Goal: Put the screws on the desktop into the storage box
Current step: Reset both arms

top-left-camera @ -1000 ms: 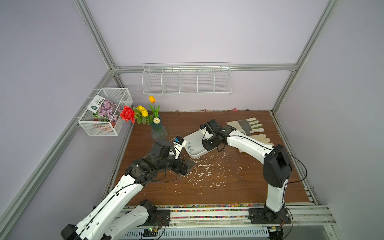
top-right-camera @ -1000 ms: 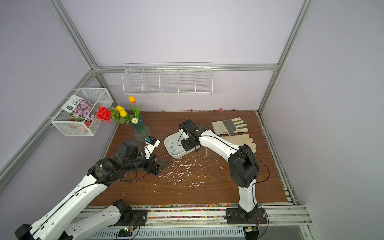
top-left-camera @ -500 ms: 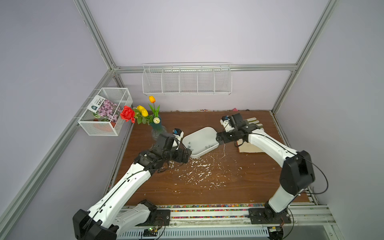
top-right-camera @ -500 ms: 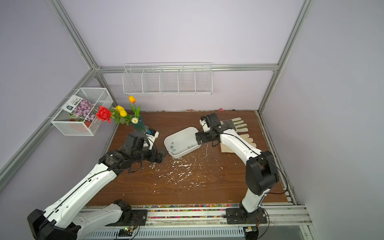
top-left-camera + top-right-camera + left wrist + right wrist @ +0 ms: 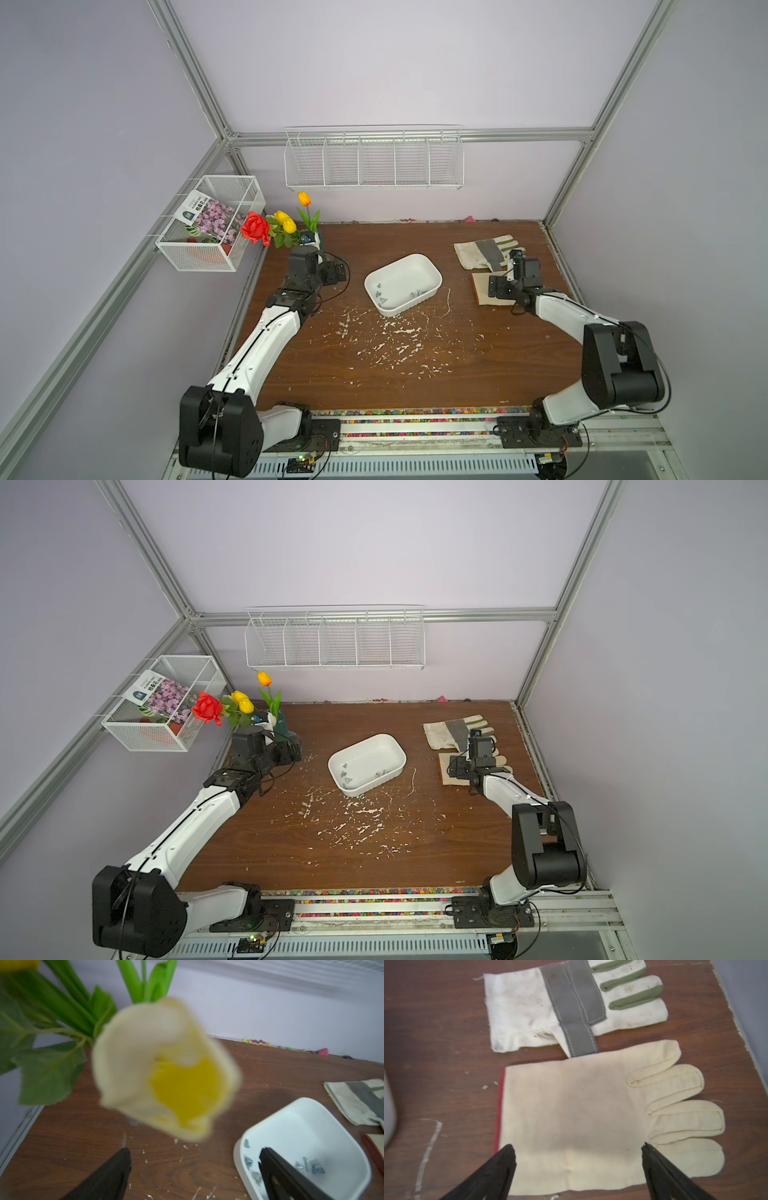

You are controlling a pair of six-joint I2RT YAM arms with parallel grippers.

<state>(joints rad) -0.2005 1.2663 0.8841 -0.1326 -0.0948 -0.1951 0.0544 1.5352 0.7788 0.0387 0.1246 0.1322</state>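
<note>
Dark-brown wood-grain counter (image 5: 498, 374): tiny silvery screws (image 5: 379, 295) sit in white plastic tub (image 5: 411, 306), mid-board. Left end effector (image 5: 195, 1151) & right end effector (image 5: 577, 1146) gape wide, empty. Risk: left one, v. close to tulip bunch (image 5: 283, 220), may topple it.

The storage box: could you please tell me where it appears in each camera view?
Top view: the storage box sits in the middle of the desktop.
Top view: the same spot.
Left wrist: beside the blurred pale tulip, with screws inside it.
Right wrist: only a blurred white sliver at the frame edge, probably the box.
Shared landmark: the grey-banded glove.
</note>
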